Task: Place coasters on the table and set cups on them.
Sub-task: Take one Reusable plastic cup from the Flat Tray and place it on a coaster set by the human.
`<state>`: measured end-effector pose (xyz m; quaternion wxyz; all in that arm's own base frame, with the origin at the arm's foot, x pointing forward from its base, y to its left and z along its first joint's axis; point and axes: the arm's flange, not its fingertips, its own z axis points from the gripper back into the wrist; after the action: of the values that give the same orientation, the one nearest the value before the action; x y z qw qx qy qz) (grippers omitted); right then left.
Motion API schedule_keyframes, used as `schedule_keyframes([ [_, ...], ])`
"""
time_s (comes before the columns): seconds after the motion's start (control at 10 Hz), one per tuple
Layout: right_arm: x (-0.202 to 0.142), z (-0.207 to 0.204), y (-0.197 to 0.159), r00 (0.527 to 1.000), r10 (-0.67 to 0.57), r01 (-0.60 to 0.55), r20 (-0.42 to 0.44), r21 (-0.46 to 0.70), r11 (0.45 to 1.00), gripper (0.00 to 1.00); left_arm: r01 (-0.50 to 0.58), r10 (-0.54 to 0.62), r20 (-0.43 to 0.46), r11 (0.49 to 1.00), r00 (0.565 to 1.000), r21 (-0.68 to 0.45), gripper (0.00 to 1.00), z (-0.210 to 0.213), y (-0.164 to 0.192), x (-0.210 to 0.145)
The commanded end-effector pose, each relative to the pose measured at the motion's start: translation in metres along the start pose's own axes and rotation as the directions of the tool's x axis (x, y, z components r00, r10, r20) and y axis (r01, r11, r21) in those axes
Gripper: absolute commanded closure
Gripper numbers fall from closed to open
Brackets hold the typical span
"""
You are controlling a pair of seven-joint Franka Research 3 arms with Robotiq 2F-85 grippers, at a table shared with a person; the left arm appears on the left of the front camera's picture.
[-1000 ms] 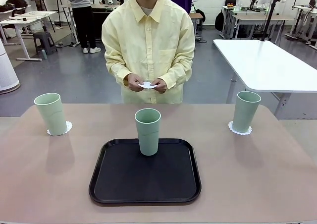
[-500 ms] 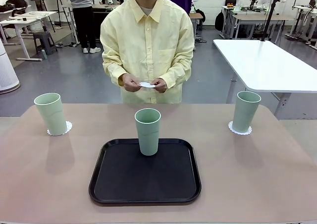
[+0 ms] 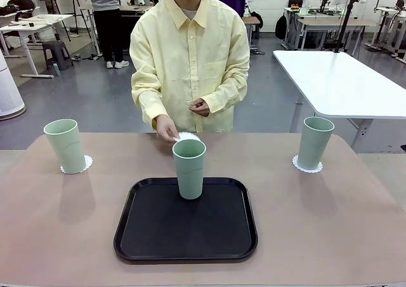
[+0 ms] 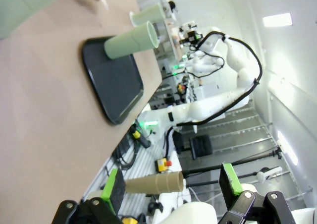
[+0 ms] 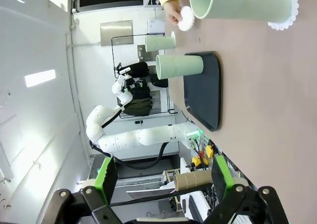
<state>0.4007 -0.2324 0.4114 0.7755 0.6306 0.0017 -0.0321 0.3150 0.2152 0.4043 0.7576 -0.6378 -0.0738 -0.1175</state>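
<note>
White paper is showing at the fingertips of the person's lowered hand (image 3: 167,129), which is pinching a coaster (image 3: 188,136) by one edge, low over the far side of the table (image 3: 317,223). The cup rim in front is hiding whether the paper is touching the top. Just on the robot's side of that hand, the middle cup (image 3: 189,168) is standing upright on the black tray (image 3: 158,236), close to the tray's far edge. The other hand (image 3: 202,107) is hanging above the lowered one and slightly to the robot's right of it, curled loosely against the yellow shirt (image 3: 190,52); whether it is holding anything cannot be told. Well off to the robot's left of the lowered hand, the left cup (image 3: 65,145) is standing upright on the left coaster (image 3: 84,164). Well off to the robot's right, the right cup (image 3: 315,142) is standing on the right coaster (image 3: 307,167). Each lacy edge is peeking out around its cup's base. Both cups are sitting on coasters on the tabletop, apart from the tray and nearer the robot than the hand. In the right wrist view the right gripper (image 5: 163,169) is gaping wide with nothing between its green pads (image 5: 107,178), well apart from the hand with the coaster, which is showing beyond the right cup. In the left wrist view the left gripper (image 4: 171,177) is likewise spread wide and gripping nothing, far back from the hand, with the tray and middle cup lying between them.
</note>
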Motion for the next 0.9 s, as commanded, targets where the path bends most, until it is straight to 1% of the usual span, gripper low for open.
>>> schedule_keyframes([
  [0.0, -0.0007, 0.0010, 0.0007, 1.000, 0.001, -0.001, 0.003, -0.001, 1.000, 0.00, 0.003, -0.003, 0.005, 1.000, 1.000, -0.003, 0.00, 0.0011, -0.0025, -0.0003],
  [0.8, -0.0007, 0.0010, 0.0007, 1.000, 0.001, -0.001, 0.003, -0.001, 1.000, 0.00, 0.003, -0.003, 0.005, 1.000, 1.000, -0.003, 0.00, 0.0011, -0.0025, -0.0003],
])
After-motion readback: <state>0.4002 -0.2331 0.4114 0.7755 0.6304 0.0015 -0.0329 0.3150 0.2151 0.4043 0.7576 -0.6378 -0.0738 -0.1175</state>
